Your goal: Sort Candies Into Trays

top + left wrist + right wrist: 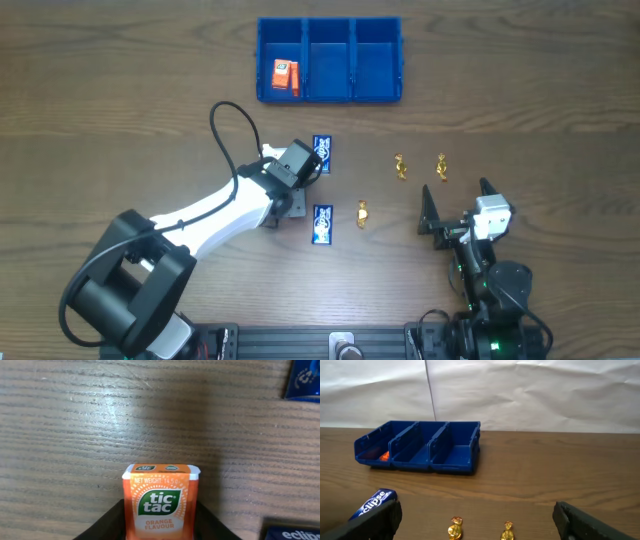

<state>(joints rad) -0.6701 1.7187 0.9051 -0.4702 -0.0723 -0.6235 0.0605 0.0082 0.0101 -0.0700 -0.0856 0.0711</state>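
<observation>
The counter (120,130) is brown wood with a fine, straight grain. Its surface is smooth and shows a soft sheen where light falls on it. The tray (330,97) is moulded blue plastic, smooth and slightly glossy. The orange candy box (160,502) is hard plastic under a glossy printed label. The two blue packets (322,224) look like slick, shiny wrapper. The three gold candies (363,213) are twisted in crinkled metallic foil. The left end effector (160,522) and the right end effector (480,525) have fingers (580,522) of matt black plastic. The left arm's shell (210,213) is smooth white plastic. Behind the counter hangs a creased, matt white sheet (530,390).
</observation>
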